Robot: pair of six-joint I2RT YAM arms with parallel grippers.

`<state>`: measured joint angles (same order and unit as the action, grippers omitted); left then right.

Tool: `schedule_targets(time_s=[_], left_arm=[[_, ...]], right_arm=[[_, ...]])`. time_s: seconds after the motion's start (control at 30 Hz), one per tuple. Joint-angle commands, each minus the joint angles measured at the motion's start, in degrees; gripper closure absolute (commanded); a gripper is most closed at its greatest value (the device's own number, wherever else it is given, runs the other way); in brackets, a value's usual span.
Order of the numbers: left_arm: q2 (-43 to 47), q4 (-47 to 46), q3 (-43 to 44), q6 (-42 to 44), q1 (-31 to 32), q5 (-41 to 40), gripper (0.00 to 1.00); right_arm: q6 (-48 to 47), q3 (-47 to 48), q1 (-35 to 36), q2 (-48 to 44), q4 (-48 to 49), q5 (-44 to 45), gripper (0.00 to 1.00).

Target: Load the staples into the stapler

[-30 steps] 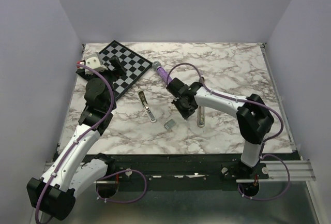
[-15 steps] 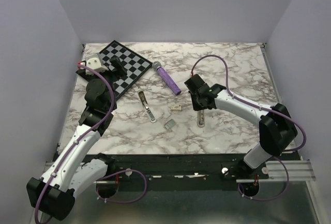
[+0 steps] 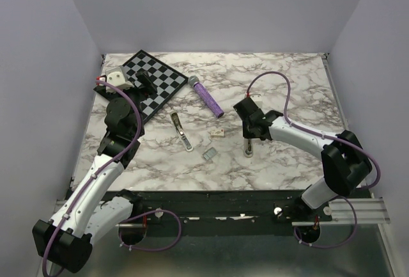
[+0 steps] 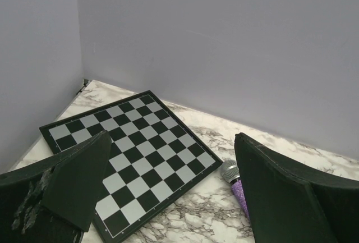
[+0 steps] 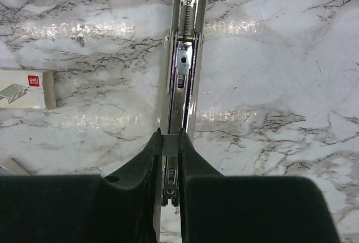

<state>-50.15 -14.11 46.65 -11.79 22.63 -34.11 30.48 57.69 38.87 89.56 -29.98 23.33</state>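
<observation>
My right gripper (image 5: 170, 136) is shut on a small silver-grey block of staples (image 5: 170, 144). It holds the block just above the open channel of a chrome stapler (image 5: 183, 69) lying flat on the marble. In the top view the right gripper (image 3: 250, 134) hangs over that stapler (image 3: 249, 149) right of centre. A second grey staple block (image 3: 209, 153) lies on the table. My left gripper (image 4: 171, 142) is open and empty above the chessboard (image 4: 129, 159); in the top view the left gripper (image 3: 146, 84) is at the far left.
A small cream staple box (image 3: 218, 133) lies left of the stapler and also shows in the right wrist view (image 5: 25, 88). Another metal stapler (image 3: 182, 131) lies near the centre. A purple microphone (image 3: 206, 97) lies beside the chessboard (image 3: 160, 79).
My right arm has swung from the table's centre to the right and now sits over the open stapler. The cream box it covered is now exposed. The left arm has not moved.
</observation>
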Motion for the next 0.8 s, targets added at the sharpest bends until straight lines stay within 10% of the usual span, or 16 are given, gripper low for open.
schedule_targets(time_s=[0.0,0.77], left_arm=[[0.8,-1.7,-0.8,0.5,0.3,0.0,0.01],[0.7,-1.9,-0.8,0.5,0.7,0.2,0.01]], right_arm=[[1.9,-1.4,-0.7,-1.5,3.4,2.5,0.82],[3.0,-3.0,-1.3,-1.7,4.2,2.8,0.82]])
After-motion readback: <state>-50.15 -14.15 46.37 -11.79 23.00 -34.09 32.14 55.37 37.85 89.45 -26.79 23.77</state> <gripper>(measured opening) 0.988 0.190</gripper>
